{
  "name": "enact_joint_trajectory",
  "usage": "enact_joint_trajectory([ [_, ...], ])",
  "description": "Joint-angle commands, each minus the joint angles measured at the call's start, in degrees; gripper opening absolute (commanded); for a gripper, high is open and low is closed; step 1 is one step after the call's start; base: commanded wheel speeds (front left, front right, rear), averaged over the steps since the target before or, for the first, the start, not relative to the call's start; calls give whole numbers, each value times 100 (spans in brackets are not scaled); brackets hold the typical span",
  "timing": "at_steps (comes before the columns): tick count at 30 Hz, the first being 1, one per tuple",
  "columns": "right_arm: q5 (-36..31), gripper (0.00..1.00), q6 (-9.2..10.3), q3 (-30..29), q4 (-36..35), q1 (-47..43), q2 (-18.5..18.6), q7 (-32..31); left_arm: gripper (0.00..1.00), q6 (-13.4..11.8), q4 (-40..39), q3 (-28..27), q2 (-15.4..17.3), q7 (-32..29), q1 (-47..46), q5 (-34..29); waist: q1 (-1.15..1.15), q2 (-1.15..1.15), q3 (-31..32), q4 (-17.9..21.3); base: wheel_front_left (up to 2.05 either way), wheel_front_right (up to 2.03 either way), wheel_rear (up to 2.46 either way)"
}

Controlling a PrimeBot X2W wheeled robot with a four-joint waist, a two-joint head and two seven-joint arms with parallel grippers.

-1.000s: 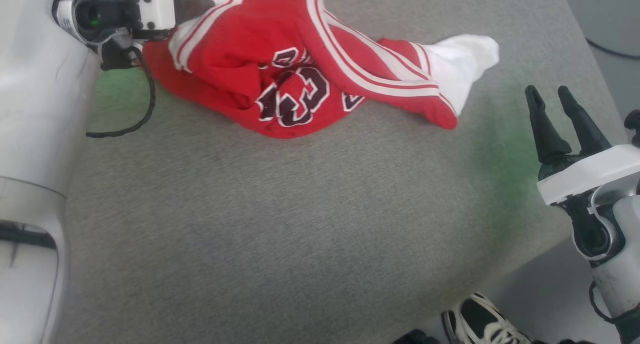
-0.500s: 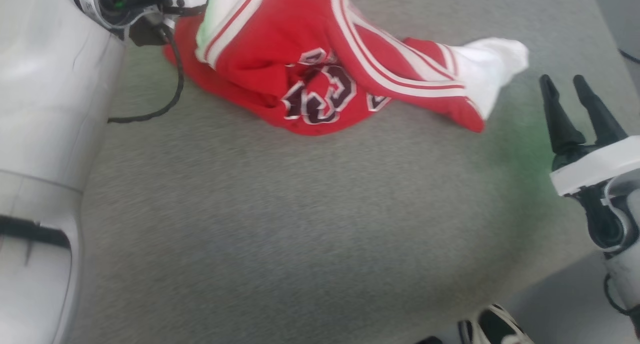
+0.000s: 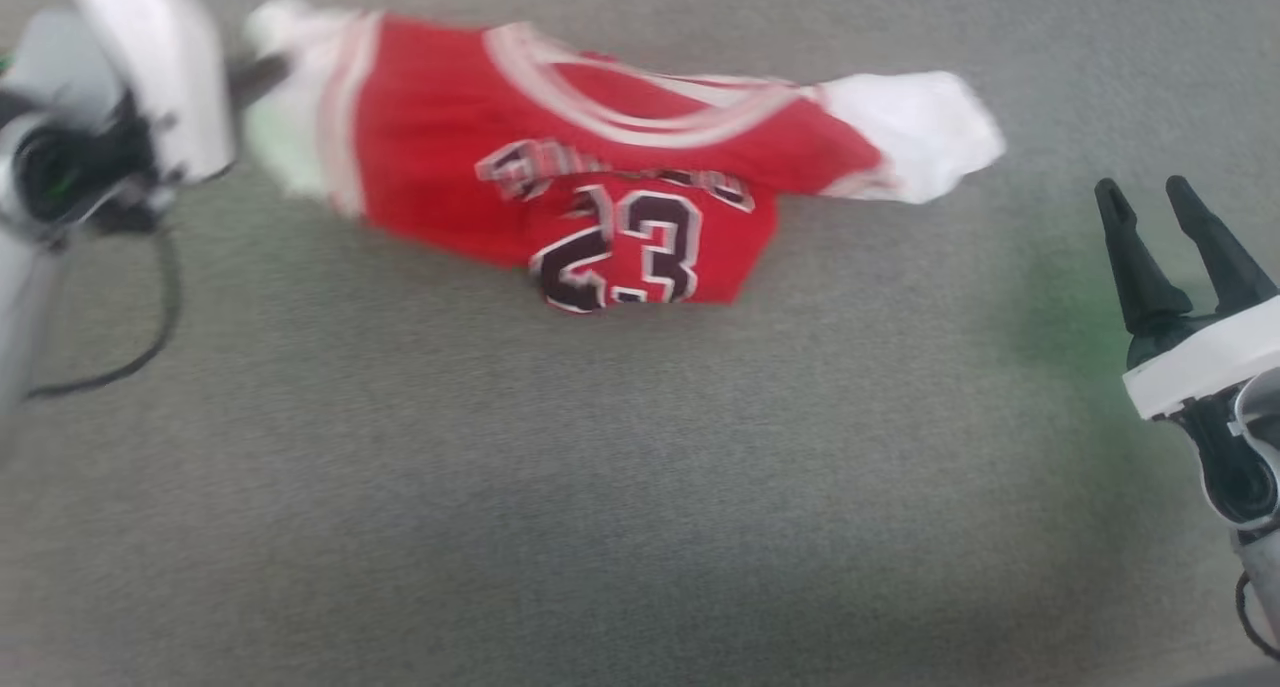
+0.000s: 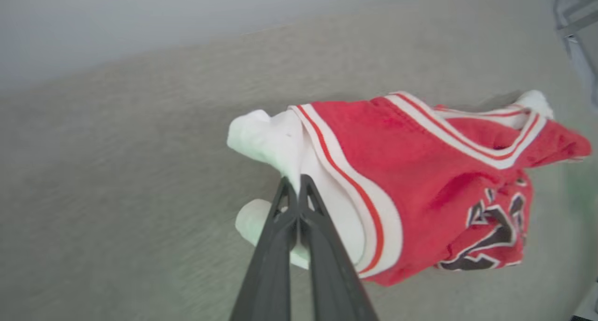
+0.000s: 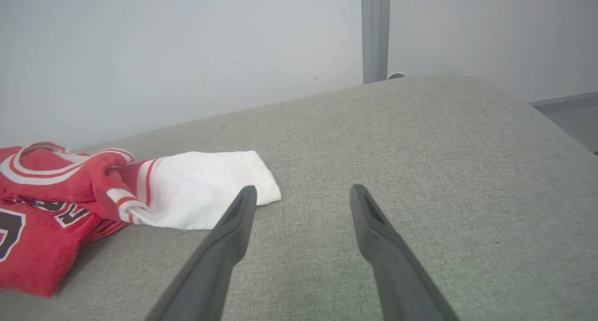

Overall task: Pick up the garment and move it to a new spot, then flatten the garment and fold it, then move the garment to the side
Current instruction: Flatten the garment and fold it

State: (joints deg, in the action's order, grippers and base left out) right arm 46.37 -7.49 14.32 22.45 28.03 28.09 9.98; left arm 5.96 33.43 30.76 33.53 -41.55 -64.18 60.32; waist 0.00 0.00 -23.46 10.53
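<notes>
**Gripping the jersey's white end in my left hand**

The grey fabric surface (image 3: pixel 600 487) spreads under everything, with a pale wall (image 5: pixel 187 54) beyond its far edge. The garment (image 3: pixel 620 197), a red jersey, lies stretched left to right across the far part of that surface. It is crumpled rather than flat. Its black, white-outlined "23" (image 3: pixel 625 257) faces up at the near edge, with lettering just beyond it. Striped white trim bands curve along the far side. A white section (image 3: pixel 920 132) forms the right end and rests on the surface. A white bunch (image 4: pixel 266 139) forms the left end.

My left hand (image 4: pixel 293 181) is at that left end, its two dark fingers pressed together with the white cloth pinched at their tips. The head view is blurred on this side, but the pinched end is clear of the surface. A black cable (image 3: pixel 150 337) loops down from my left wrist.

My right hand (image 3: pixel 1145 189) is off to the right, near the jersey's white right end but apart from it. Its fingers are spread with nothing between them, pointing toward the far side. A faint green glow (image 3: pixel 1050 297) tints the surface just left of it.
</notes>
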Motion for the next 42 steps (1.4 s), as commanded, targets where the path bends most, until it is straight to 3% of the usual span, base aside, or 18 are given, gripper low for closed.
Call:
enact_joint_trajectory([
  [1,-79,100,0,-78,-85,-129,-57,-63,0,-211,-95,129,323,-3,206,-366,0,0,97,-124,0,0,0],
  [4,-150,100,0,-161,-190,-201,-130,-167,0,-430,-237,465,583,86,400,-919,0,0,50,-80,0,0,0],
  [8,-219,100,0,-266,-327,-244,-223,-286,0,-569,-261,673,381,267,523,-1147,0,0,-61,69,0,0,0],
  [13,-306,100,0,-385,-439,-287,-303,-371,0,-569,2,934,-340,423,395,-1201,0,0,-206,256,0,0,0],
  [18,-364,100,0,-451,-497,-299,-341,-422,0,-457,367,1066,-661,495,328,-1263,0,0,-259,321,0,0,0],
  [19,-376,100,0,-474,-498,-302,-346,-432,5,-432,438,1071,-663,534,290,-1295,0,0,-258,318,0,0,0],
  [21,-395,100,0,-534,-497,-344,-346,-444,53,-388,557,1046,-619,613,207,-1289,0,0,-236,279,0,0,0],
  [22,-412,100,0,-572,-494,-380,-353,-448,100,-367,587,994,-596,618,169,-1220,0,0,-213,238,0,0,0],
  [30,-519,100,0,-627,-656,-491,-401,-600,100,-185,196,537,-142,343,-97,-737,0,0,-56,-122,0,0,0],
  [36,-571,100,0,-642,-826,-437,-405,-749,100,-416,1,251,311,-2,-65,-471,0,0,-146,-110,0,0,0],
  [42,-612,100,0,-747,-926,-491,-347,-827,100,-439,259,59,153,-147,206,-16,0,0,-258,-36,0,0,0],
])
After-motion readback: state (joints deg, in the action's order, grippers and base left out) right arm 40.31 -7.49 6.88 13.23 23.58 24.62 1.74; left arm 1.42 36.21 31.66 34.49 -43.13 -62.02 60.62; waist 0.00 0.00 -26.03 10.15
